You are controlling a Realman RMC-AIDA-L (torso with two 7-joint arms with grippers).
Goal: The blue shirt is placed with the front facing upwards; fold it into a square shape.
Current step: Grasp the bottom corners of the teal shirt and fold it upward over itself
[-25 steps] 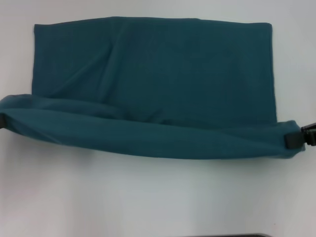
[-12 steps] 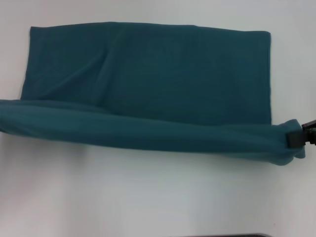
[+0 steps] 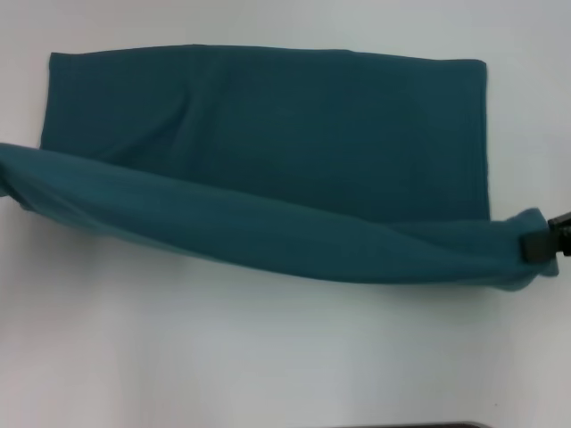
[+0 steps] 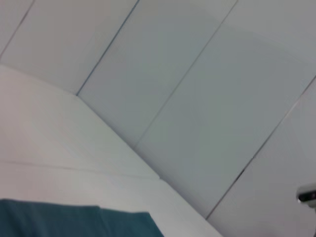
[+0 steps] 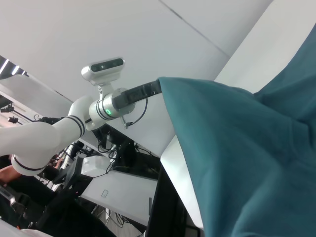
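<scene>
The blue shirt (image 3: 268,134) lies spread on the white table, its far part flat. The near edge is lifted into a long hanging fold (image 3: 268,236) stretched between my two grippers. My right gripper (image 3: 538,244) shows as black fingers at the right end of the fold, shut on the cloth. The left end of the fold runs off the head view's left border. In the right wrist view my left gripper (image 5: 155,87) is shut on the shirt's (image 5: 247,163) other corner, held up in the air. A strip of the shirt (image 4: 74,222) shows in the left wrist view.
The white table (image 3: 268,357) stretches out in front of the shirt, with a dark edge (image 3: 401,425) at the very front. Beyond the table's side, the right wrist view shows a desk with cables (image 5: 108,163).
The left end of the lifted fold has risen and moved toward the far side, covering more of the flat shirt. The right end has shifted only slightly.
</scene>
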